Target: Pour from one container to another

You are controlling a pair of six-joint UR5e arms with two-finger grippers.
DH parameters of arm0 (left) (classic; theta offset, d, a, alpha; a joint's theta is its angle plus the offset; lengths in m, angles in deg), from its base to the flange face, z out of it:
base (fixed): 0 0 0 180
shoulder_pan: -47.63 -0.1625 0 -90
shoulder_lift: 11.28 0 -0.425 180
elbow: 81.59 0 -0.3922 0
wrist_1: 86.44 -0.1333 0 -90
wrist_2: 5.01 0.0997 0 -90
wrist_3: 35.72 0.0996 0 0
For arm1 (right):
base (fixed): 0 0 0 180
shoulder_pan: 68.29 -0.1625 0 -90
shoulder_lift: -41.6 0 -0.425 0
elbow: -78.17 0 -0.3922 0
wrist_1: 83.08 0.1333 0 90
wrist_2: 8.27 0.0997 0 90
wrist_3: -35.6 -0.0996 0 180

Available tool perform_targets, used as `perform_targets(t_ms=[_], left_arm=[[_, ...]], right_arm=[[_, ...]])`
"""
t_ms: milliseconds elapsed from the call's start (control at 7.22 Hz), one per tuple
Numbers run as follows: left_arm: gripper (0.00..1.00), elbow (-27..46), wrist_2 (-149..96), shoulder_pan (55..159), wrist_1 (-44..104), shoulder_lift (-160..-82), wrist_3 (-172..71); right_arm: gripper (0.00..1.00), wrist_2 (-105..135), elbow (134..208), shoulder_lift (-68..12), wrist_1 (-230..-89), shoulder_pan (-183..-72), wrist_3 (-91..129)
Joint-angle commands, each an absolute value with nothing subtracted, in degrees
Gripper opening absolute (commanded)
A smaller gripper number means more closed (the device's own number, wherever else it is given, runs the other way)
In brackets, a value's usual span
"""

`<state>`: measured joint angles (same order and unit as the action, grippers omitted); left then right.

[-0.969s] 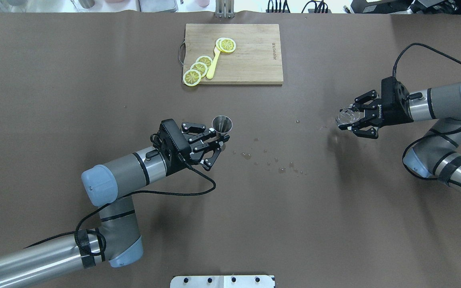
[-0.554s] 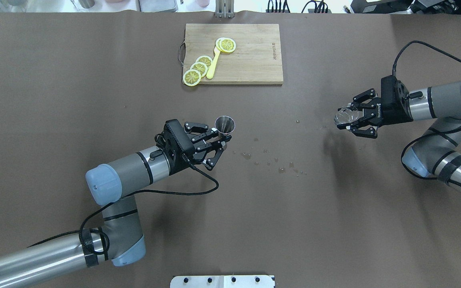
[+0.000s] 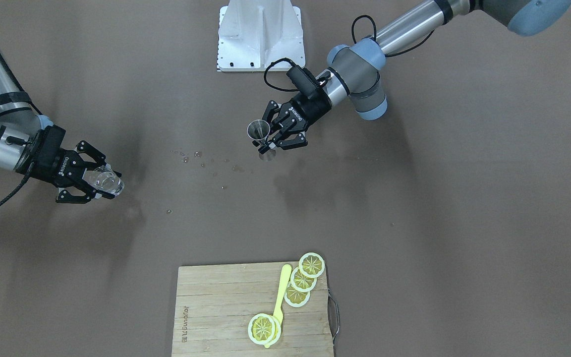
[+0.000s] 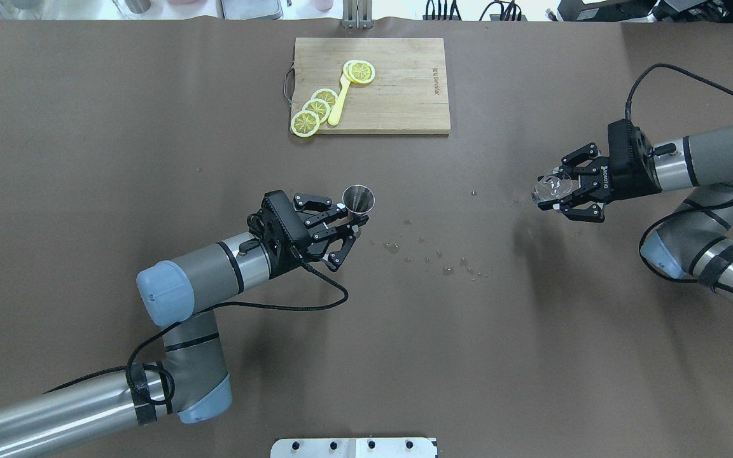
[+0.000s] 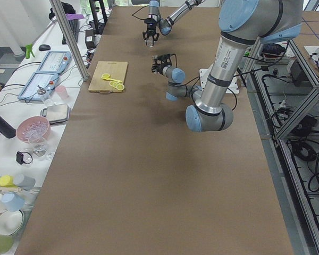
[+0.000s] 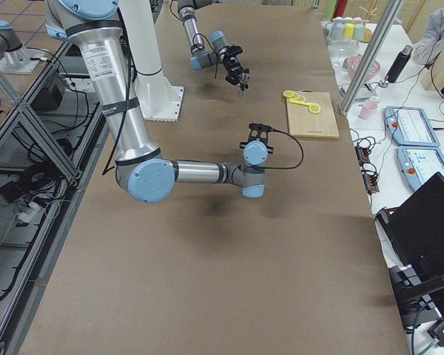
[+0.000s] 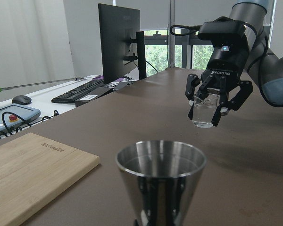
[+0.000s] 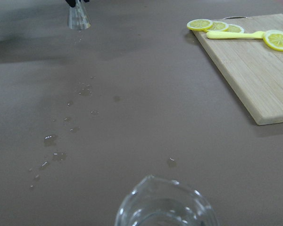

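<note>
One tumbler (image 4: pixel 548 187); one jigger (image 4: pixel 358 198); one board (image 4: pixel 404 95)

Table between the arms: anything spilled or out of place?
Yes. Small wet drops are scattered on the table between the jigger in the left claw and the glass tumbler in the right claw. It looks like spilled liquid.

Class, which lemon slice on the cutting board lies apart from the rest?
The lone slice on the yellow spoon, nearer the board's middle; the other three overlap.
</note>
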<state>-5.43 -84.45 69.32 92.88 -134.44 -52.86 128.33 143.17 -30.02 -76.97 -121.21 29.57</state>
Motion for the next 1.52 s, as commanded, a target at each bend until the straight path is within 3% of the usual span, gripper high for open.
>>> perform_targets(t_ms=[0, 969, 1385], left_arm=[[0.0, -5.21, -84.38, 69.26, 92.86, -134.5, -52.86], [0.0, -5.21, -84.2, 69.34, 92.77, -134.42, -52.77], [0.0, -5.21, -84.2, 69.43, 92.86, -134.33, -52.77]], right_arm=[[0.0, 128.23, 142.77, -30.2, -76.76, -121.65, 28.5], [0.0, 127.7, 143.29, -28.98, -76.75, -121.47, 29.54], [0.0, 125.5, 148.9, -28.97, -83.22, -121.38, 29.54]])
